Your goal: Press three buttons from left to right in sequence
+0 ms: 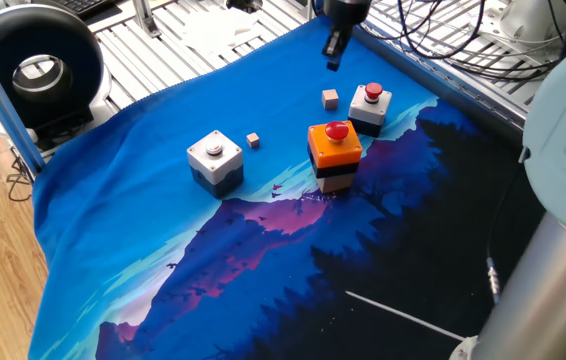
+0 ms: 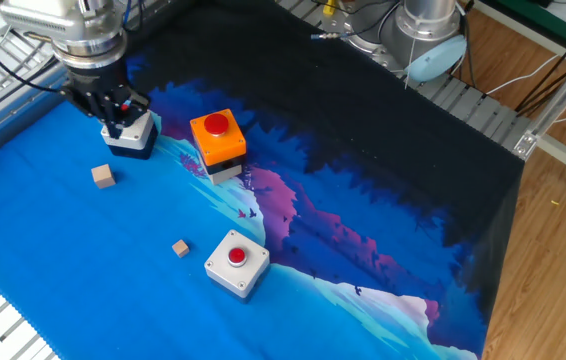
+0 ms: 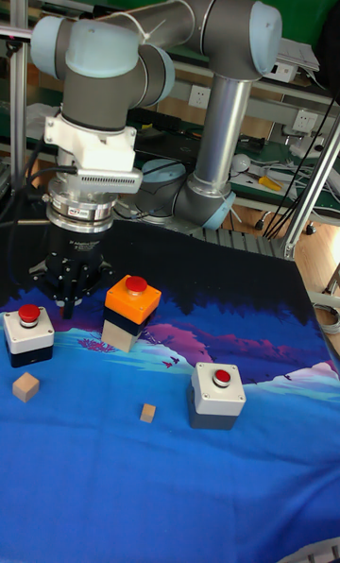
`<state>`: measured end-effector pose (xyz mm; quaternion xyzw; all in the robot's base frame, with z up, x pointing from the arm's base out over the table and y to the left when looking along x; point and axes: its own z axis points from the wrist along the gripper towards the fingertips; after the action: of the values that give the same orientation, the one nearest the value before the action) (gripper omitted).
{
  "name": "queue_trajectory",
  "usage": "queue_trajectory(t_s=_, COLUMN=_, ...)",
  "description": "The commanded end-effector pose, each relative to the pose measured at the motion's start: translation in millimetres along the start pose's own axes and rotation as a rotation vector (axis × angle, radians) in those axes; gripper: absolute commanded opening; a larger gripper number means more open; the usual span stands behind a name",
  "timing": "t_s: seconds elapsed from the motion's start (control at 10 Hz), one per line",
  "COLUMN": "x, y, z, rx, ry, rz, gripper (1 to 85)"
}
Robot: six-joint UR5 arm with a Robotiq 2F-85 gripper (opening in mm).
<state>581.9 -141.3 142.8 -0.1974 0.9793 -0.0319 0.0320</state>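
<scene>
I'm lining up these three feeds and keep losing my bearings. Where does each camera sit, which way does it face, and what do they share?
One fixed view: high beside the table, looking down across the blue cloth; only the gripper and a grey arm edge show.
The other fixed view: high on the opposite side, looking back; gripper and arm base show.
Tall fixed view: low in front, facing the whole arm.
Shared: the orange box, seen in all three.

Legible text: "Adaptive Gripper" on the gripper
</scene>
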Motion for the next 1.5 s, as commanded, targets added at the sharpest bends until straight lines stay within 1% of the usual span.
queue_trajectory(t_s=0.0, x=11.4, y=-11.8, z=-1.0, rx=0.038, ry=0.038, rz=0.068, gripper=1.0)
queue_trajectory(t_s=0.1, x=10.9, y=-11.6, z=-1.0, rx=0.037, ry=0.036, rz=0.054, gripper=1.0)
queue_trajectory(t_s=0.2, x=19.2, y=-22.1, z=1.0, rx=0.036, ry=0.033, rz=0.028, gripper=1.0)
queue_trajectory(t_s=0.4, x=37.7, y=-48.4, z=13.9, rx=0.029, ry=0.012, rz=-0.016, gripper=1.0)
queue_trajectory(t_s=0.5, x=49.2, y=-60.3, z=18.8, rx=0.029, ry=0.012, rz=-0.028, gripper=1.0)
queue_trajectory(t_s=0.6, x=54.2, y=-66.6, z=18.5, rx=0.029, ry=0.019, rz=-0.033, gripper=1.0)
queue_trajectory(t_s=0.7, x=55.5, y=-65.3, z=18.1, rx=0.017, ry=0.017, rz=-0.032, gripper=1.0)
queue_trajectory(t_s=0.8, x=58.7, y=-54.3, z=20.3, rx=-0.027, ry=0.018, rz=-0.029, gripper=1.0)
queue_trajectory(t_s=0.9, x=62.5, y=-48.9, z=26.1, rx=-0.047, ry=0.013, rz=-0.031, gripper=1.0)
queue_trajectory(t_s=1.1, x=65.0, y=-50.0, z=31.1, rx=-0.038, ry=0.008, rz=-0.031, gripper=1.0)
queue_trajectory(t_s=1.4, x=60.2, y=-39.4, z=39.6, rx=-0.027, ry=-0.002, rz=-0.01, gripper=1.0)
